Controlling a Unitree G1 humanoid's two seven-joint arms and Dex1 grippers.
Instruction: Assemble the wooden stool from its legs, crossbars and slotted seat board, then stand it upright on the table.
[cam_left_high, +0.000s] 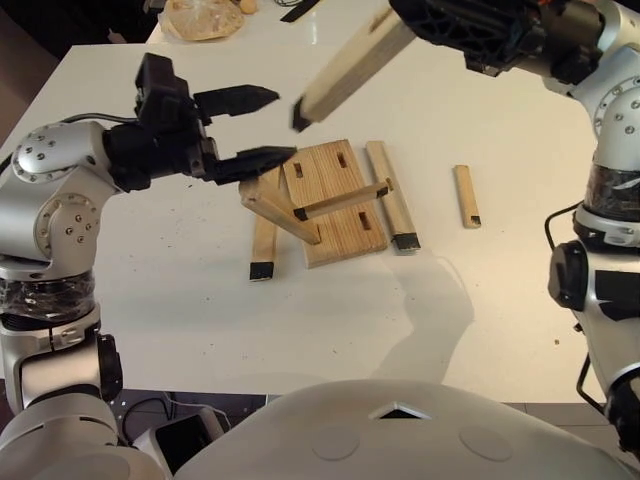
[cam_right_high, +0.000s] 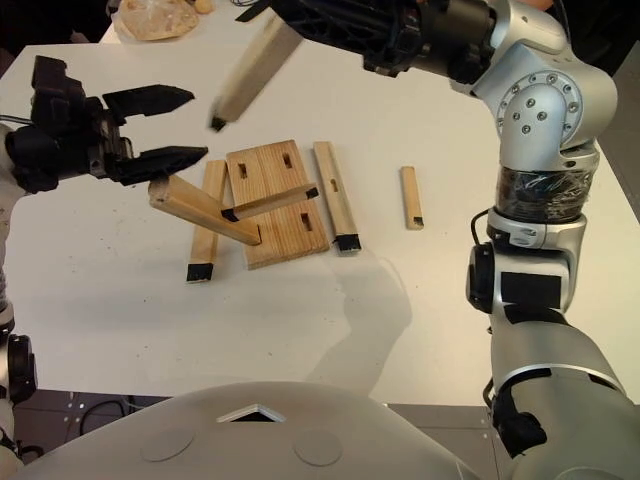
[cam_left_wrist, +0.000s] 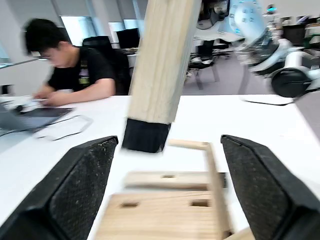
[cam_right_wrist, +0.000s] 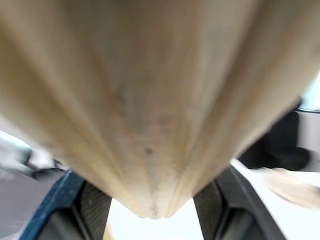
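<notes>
The slotted seat board (cam_left_high: 340, 225) lies flat mid-table. One leg (cam_left_high: 282, 212) leans out of a slot in it, and a crossbar (cam_left_high: 342, 199) runs from that leg across the board. My left gripper (cam_left_high: 280, 125) hovers open just left of the board, above the leaning leg's upper end; its pads (cam_left_wrist: 80, 195) flank nothing. My right gripper (cam_left_high: 415, 25), high over the far side, is shut on another leg (cam_left_high: 350, 65) that slants down, its black tip (cam_left_high: 300, 120) near the left fingertips. That held leg (cam_right_wrist: 150, 100) sits between the right fingers (cam_right_wrist: 95, 210).
A loose leg (cam_left_high: 263, 245) lies left of the board and another (cam_left_high: 392, 208) lies right of it. A short crossbar (cam_left_high: 466, 195) rests farther right. A crumpled plastic bag (cam_left_high: 205, 18) sits at the table's far edge. The near half of the table (cam_left_high: 300, 330) is bare.
</notes>
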